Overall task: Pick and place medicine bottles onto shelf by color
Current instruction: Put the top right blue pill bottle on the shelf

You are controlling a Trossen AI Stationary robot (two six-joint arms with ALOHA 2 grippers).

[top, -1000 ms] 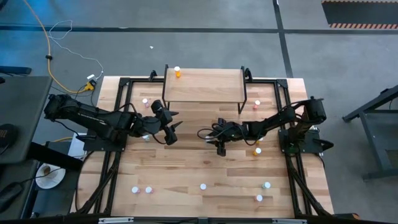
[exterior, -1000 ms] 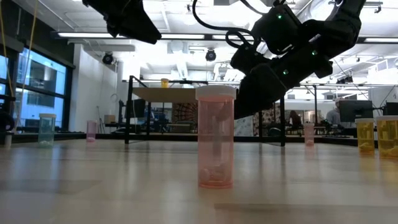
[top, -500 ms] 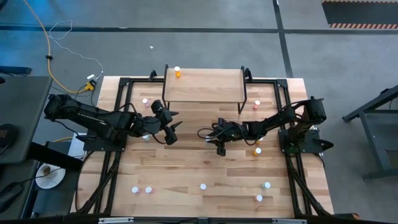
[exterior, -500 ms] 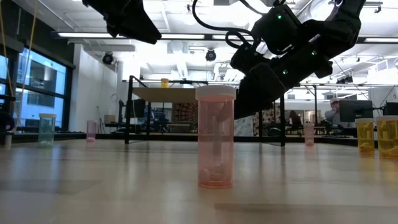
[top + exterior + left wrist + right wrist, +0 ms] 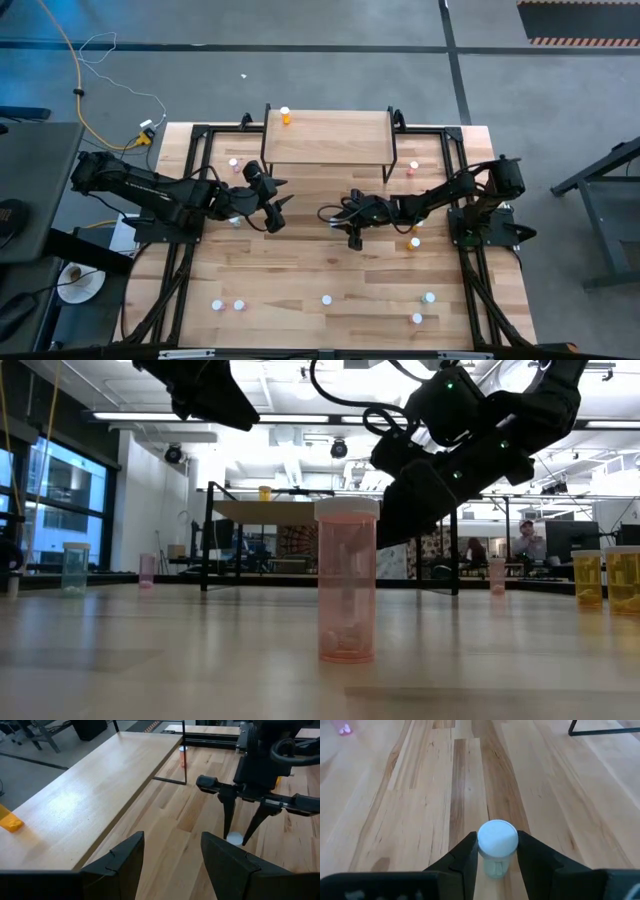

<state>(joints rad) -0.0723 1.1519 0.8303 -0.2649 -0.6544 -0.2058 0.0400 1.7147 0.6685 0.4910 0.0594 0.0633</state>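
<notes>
White-capped teal bottle (image 5: 497, 847) standing on the desk (image 5: 300, 270) mid-centre, flanked by both fingers of the right gripper (image 5: 496, 851), seemingly touching. Left gripper (image 5: 276, 200) wide open, empty, hovering just left. Shelf (image 5: 328, 138) beyond, orange bottle (image 5: 286, 116) at its far-left corner.

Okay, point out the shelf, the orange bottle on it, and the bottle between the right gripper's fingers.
shelf (image 5: 330, 140), high view, bare top.
orange bottle (image 5: 286, 117), high view, body.
white-capped bottle (image 5: 497, 839), right wrist view, cap.
</notes>
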